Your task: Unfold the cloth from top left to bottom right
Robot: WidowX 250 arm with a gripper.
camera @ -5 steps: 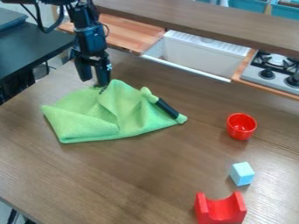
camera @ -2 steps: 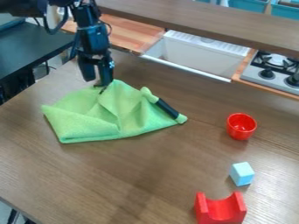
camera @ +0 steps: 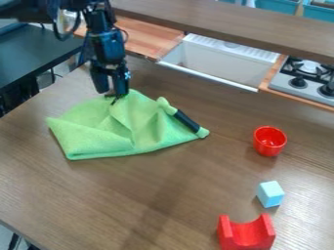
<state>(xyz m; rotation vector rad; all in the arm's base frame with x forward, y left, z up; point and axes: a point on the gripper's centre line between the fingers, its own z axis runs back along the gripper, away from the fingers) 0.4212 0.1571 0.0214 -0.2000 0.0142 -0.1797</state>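
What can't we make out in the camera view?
- Whether the tool touches the cloth: too small, and the tool blocks it.
- The cloth's inner layers: hidden by its own folds, camera view.
- Near end of the red block: cut off by the camera view's bottom edge.
- Rest of the stove: cut off by its right edge.

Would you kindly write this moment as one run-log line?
claw: open, at top edge of green cloth | cloth: folded, not yet spread | green-and-black object: at cloth's right side | red cup: farther right
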